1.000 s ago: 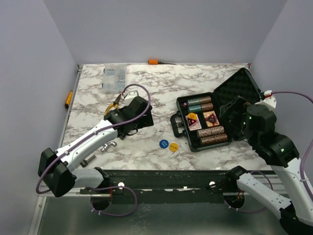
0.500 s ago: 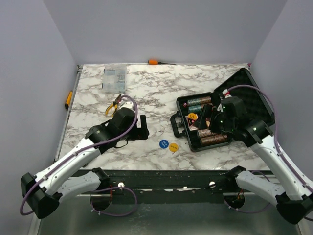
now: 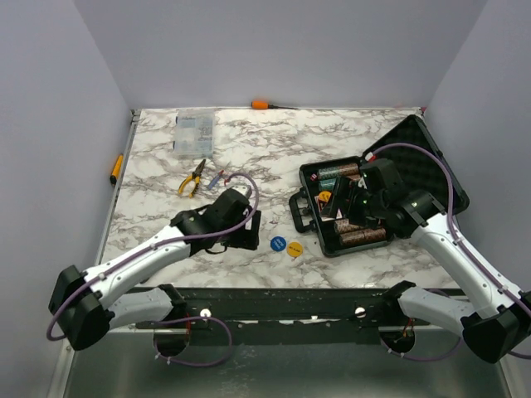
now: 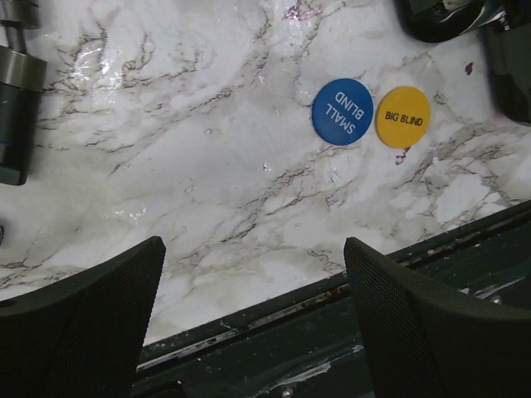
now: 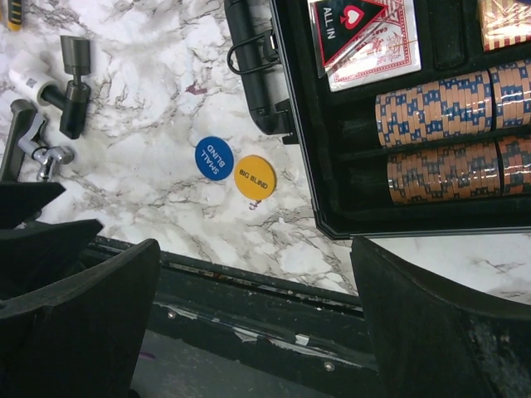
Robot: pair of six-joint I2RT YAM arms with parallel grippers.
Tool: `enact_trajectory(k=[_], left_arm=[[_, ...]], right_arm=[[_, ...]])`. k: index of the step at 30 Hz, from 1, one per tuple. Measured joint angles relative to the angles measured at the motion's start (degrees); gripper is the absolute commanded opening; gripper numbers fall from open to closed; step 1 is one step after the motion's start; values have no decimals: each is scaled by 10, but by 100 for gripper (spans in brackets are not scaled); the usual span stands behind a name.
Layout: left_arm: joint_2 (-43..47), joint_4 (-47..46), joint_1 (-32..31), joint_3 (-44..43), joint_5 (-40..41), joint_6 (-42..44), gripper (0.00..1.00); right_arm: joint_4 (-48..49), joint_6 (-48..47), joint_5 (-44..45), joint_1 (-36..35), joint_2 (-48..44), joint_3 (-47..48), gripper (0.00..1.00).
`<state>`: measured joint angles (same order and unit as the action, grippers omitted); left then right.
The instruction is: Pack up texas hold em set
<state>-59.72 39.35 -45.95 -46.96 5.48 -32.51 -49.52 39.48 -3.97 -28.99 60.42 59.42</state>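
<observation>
- Left tool (image 4: 253, 249): gone from its spot beside the pliers (image 3: 192, 178), now down near the front edge of the surface (image 4: 207, 166). Hangs spread wide, nothing between the fingers.
- Blue disc (image 4: 343, 111) and yellow disc (image 4: 403, 118): flat on the marble, side by side with edges all but touching. Just ahead and to the right of that tool, and outside the case.
- Right tool (image 5: 253, 249): in from beside the lid (image 3: 415, 153), now low over the case (image 5: 415, 220). Jaws fully apart, carrying nothing.
- Reads as a fresh line-up, with the left side closing in on the two loose discs, the only set pieces seen out on the surface.
- Case: open, lid propped back, handle (image 5: 253, 58) facing the discs.
- Inside, near rows: brown chip stacks (image 5: 448, 95) lying on their sides in two slots.
- Inside, middle: card deck (image 5: 365, 37) with an "ALL IN" triangle on top, second deck (image 5: 506, 21) beside it.
- Inside, far row: teal chip stacks (image 3: 336, 172), partly hidden by the right arm.
- Clear box (image 3: 192, 133): far left corner, well apart from everything in play, contents too small to tell.
</observation>
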Motion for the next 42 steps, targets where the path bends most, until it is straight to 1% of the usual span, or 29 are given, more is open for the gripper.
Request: enact_trajectory(k=[2,4,9,13,17,23,34,42], left_arm=[[-46,-12,-14,-7,0,5,86],[-92,-21,-28,-23,0,23,83],[-209,-56,-56,-77,-17,104,82],[-267,-73,-63,-100,-39,160,82],[-311,-81,-63,-124,-61,197,82],[-345,-97,-63,-136,-63,222,82],[-386,-112,-63,-137,-63,235,81],[-407,-120,-73,-148,-51,236,76]], right_arm=[[-3,2,0,0,-2,0,100],[-8,3,0,0,-9,0,100],[-30,8,4,0,-57,-5,100],[-52,10,13,0,-104,-15,100],[-76,10,33,0,-133,-19,100],[-89,2,59,0,-145,-19,100],[-89,-20,72,0,-142,-21,100],[-93,-33,79,0,-144,-31,100]])
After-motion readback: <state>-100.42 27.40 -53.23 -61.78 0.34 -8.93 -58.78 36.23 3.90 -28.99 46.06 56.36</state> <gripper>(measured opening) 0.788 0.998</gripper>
